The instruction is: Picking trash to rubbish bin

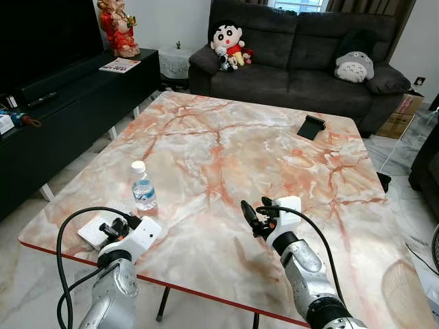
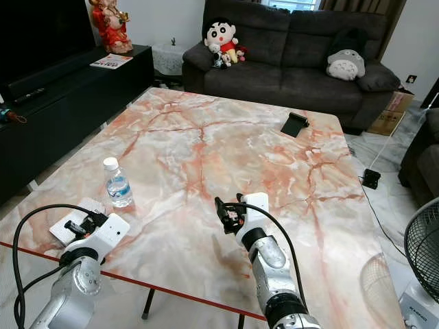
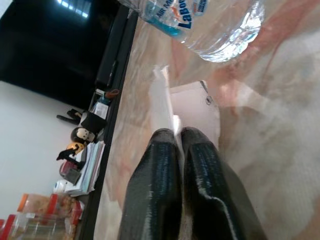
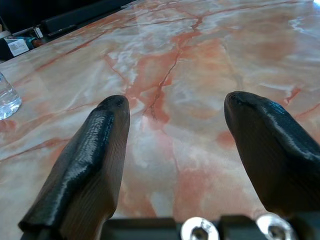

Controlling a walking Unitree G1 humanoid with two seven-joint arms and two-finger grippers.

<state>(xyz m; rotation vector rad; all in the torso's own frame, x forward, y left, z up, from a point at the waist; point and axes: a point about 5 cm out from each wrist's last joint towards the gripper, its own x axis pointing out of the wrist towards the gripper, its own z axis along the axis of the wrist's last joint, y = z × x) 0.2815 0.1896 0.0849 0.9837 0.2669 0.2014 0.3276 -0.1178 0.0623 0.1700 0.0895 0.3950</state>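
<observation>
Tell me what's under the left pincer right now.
The left pincer, closed, grips a folded white card just over the marble table, near its front edge beside the water bottle. The pincer hides part of the card.

water bottle: 1
white paper trash: 1
black phone stand: 1
plush toys on sofa: 2, doll, grey pillow
statue: 1
magazine: 1
fan: 1

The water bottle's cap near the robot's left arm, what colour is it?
White. The water bottle has a white cap above a blue label, clearest in the left eye view.
</observation>
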